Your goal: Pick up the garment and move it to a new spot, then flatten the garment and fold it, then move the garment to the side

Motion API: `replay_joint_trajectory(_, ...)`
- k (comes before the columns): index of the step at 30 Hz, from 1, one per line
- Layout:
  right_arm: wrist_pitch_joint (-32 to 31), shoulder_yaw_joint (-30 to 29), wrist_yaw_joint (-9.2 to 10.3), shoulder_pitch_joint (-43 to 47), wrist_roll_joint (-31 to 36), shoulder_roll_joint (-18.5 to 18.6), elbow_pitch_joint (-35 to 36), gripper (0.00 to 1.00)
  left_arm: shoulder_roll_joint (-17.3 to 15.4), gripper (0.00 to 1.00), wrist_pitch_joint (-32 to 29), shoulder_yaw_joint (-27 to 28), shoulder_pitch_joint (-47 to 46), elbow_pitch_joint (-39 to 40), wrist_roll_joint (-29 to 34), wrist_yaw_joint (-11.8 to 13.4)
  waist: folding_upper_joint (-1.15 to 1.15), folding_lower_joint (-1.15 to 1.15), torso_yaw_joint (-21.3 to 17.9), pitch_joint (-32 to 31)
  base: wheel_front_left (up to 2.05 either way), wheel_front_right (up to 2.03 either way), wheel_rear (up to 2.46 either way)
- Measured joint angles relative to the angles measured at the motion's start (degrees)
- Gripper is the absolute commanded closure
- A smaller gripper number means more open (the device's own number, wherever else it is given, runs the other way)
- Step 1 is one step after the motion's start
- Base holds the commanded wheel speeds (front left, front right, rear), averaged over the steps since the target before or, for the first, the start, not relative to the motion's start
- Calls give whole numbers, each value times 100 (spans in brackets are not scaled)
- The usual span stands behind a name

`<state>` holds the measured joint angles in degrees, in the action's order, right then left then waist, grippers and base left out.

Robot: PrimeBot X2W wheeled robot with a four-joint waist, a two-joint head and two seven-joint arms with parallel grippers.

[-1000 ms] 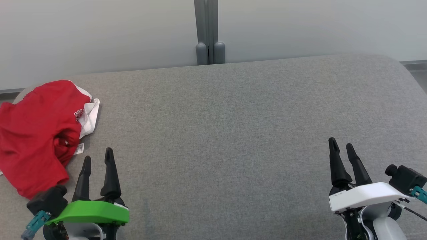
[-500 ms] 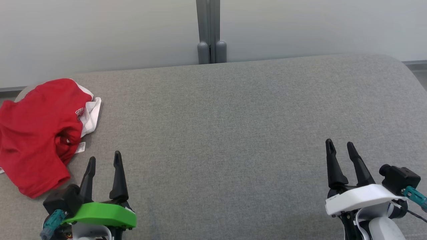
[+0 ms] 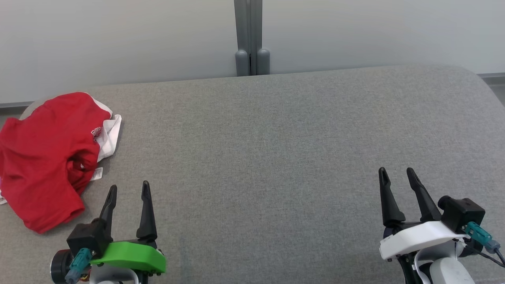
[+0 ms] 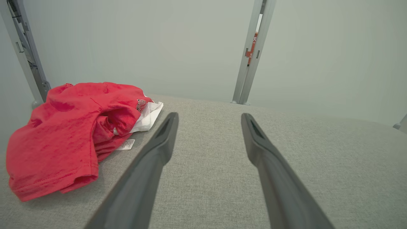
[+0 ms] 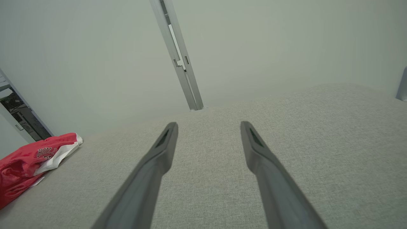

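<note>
Overall: a grey cloth-covered surface (image 3: 256, 157) stood before a pale wall (image 3: 118, 35), with a grey post (image 3: 252, 39) behind its far edge.
Garment: the red garment (image 3: 43, 157) with a white inner part lay crumpled at the far left of the surface, cut off by the head view's left border. A small white label (image 3: 96, 173) stuck out on its near right side.
Left tool: the left tool (image 3: 129, 185) was released, spread apart and held nothing. It sat just right of the garment's near end, not touching it.
Right tool: the right tool (image 3: 396, 170) was also released and empty. It was over the right part of the surface, well apart from the garment.
</note>
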<state>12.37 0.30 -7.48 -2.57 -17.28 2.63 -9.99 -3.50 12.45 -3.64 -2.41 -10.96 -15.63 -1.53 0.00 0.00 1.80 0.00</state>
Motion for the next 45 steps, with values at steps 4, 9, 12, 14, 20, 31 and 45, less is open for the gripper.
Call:
replay_joint_trajectory(4,46,9,0,-1,167,2,-46,0,-16,0,31,-22,-1,-14,163,11,0,0,3,-12,0,0,0)
replay_joint_trajectory(9,97,14,0,-1,402,5,-91,0,-44,0,30,-52,-1,-14,305,42,0,0,10,-28,0,0,0)
replay_joint_trajectory(12,136,18,0,-1,504,7,-107,0,-59,0,0,-70,-1,10,428,53,0,0,19,-37,0,0,0)
replay_joint_trajectory(14,158,22,0,-1,570,8,-129,0,-63,0,-30,-83,1,53,471,58,0,0,25,-42,0,0,0)
replay_joint_trajectory(20,223,24,0,-2,712,9,-227,0,-73,0,-189,-114,13,188,567,63,0,0,48,-52,0,0,0)
replay_joint_trajectory(31,265,8,-1,-9,739,12,-304,0,-107,0,-374,-142,133,425,634,105,0,0,50,-70,0,0,0)
replay_joint_trajectory(45,268,1,-1,-33,675,12,-413,0,-146,0,-435,-169,180,498,541,154,0,0,27,-70,0,0,0)
